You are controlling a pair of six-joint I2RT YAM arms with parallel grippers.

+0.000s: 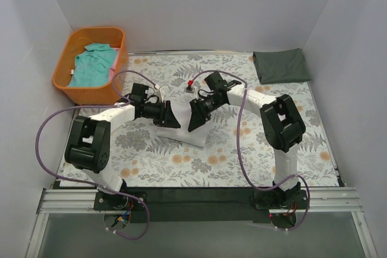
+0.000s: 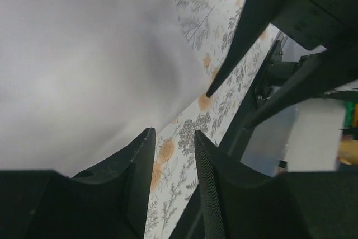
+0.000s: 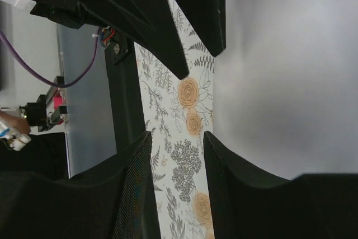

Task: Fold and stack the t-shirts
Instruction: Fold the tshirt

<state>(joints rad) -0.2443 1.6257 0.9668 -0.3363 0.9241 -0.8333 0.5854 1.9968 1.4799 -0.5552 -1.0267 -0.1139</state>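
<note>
Where both arms meet at mid-table, we see the left gripper (image 2: pixel 173 134) and right gripper (image 3: pixel 177 136) parted, grasping nothing, beside the white t-shirt (image 2: pixel 84 65). The dark t-shirt (image 1: pixel 281 65) lies folded far right; the teal t-shirt (image 1: pixel 94 64) sits in the orange basket (image 1: pixel 84 93), far left.

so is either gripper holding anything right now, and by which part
Nothing is held: the left gripper and right gripper are both open beside the white t-shirt edge.
</note>
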